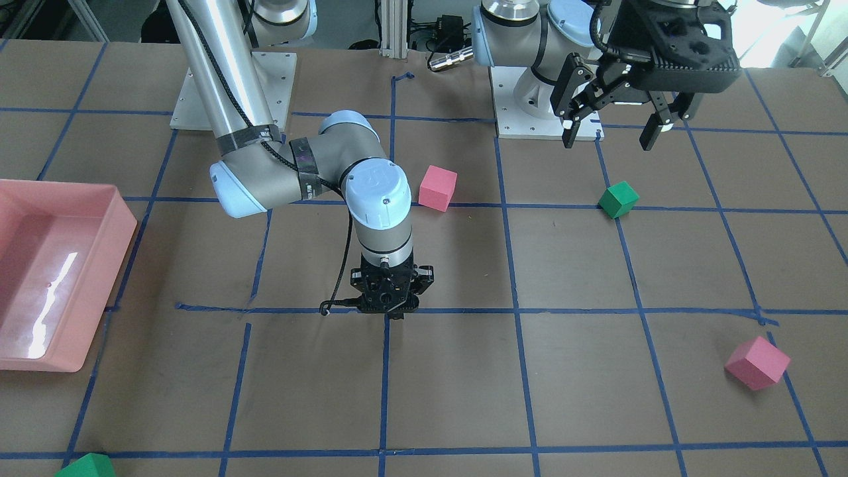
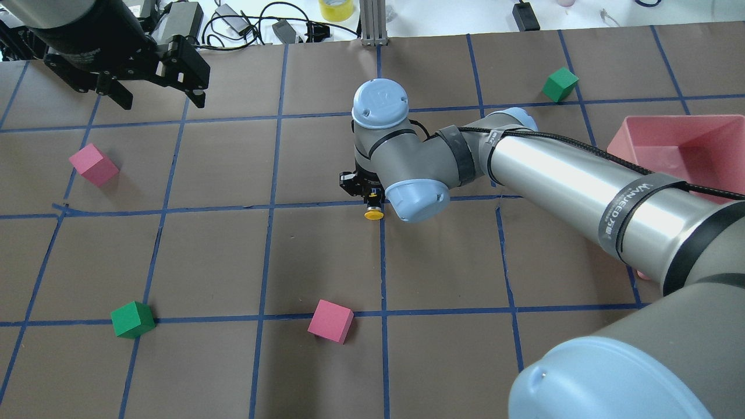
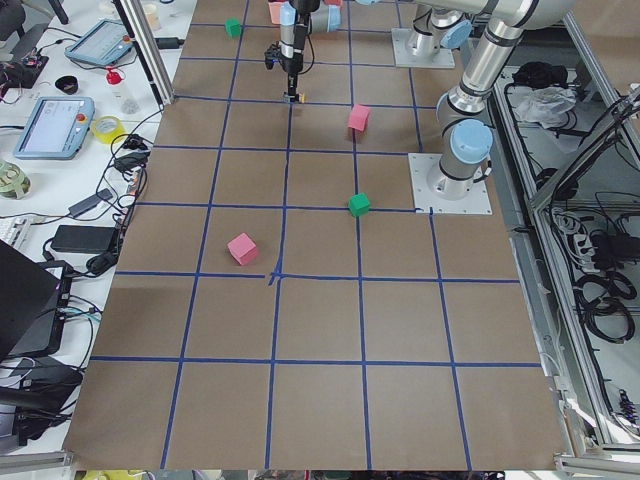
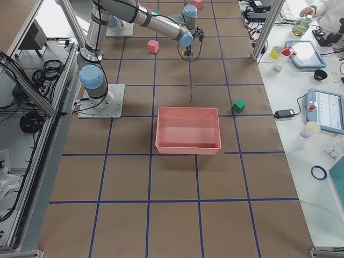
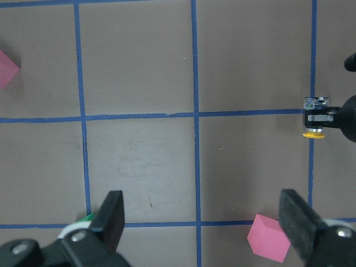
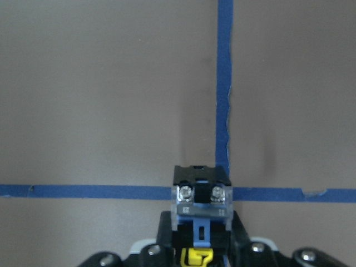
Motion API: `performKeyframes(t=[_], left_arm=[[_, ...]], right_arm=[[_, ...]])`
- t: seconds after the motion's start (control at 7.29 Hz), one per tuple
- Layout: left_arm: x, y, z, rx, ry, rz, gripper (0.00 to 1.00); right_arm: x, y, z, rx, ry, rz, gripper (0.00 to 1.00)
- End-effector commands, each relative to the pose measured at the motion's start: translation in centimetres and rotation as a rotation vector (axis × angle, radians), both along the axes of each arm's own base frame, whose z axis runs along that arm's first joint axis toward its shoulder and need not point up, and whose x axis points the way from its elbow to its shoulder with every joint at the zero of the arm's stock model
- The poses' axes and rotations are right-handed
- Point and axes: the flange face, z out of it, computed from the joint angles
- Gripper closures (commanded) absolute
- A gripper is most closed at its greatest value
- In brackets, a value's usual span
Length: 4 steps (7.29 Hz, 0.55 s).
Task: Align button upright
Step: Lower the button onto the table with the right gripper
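The button (image 2: 373,213) has a yellow cap, a black body and a greyish contact block. My right gripper (image 2: 372,201) is shut on it near the table's middle, low over a blue tape crossing. The button lies on its side, cap towards the robot's base. The right wrist view shows its contact block (image 6: 201,194) between the fingers, with yellow below. It also shows in the left wrist view (image 5: 314,118). In the front view the right gripper (image 1: 395,314) hides it. My left gripper (image 2: 157,99) is open and empty, high over the far left; it also shows in the front view (image 1: 616,129).
Foam cubes lie around: pink (image 2: 93,164), green (image 2: 132,319), pink (image 2: 330,320) and green (image 2: 560,84). A pink bin (image 2: 675,145) stands at the right. The right arm's forearm (image 2: 559,174) crosses the table's right half.
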Motion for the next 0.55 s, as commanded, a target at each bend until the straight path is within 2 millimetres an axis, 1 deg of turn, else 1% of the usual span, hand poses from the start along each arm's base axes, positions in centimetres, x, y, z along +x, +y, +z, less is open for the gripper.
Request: performKeyframes(t=[0.0,0.14,0.27,0.41], left_arm=[[0.1,0.0,0.0,0.0,-0.003,0.001,0.0],[0.0,0.0,0.0,-0.001,-0.001,0.001,0.0],[0.0,0.0,0.0,0.0,-0.001,0.001,0.0],[0.0,-0.1,-0.1,0.001,0.005,0.0,0.0]], right_arm=[[0.2,0.1,-0.1,0.001,-0.009,0.016,1.0],[0.2,0.2,-0.2,0.003,-0.011,0.021,0.97],[0.1,0.3,-0.4,0.007,-0.008,0.021,0.89],[-0.2,0.9,-1.3,0.018,0.005,0.02,0.87]])
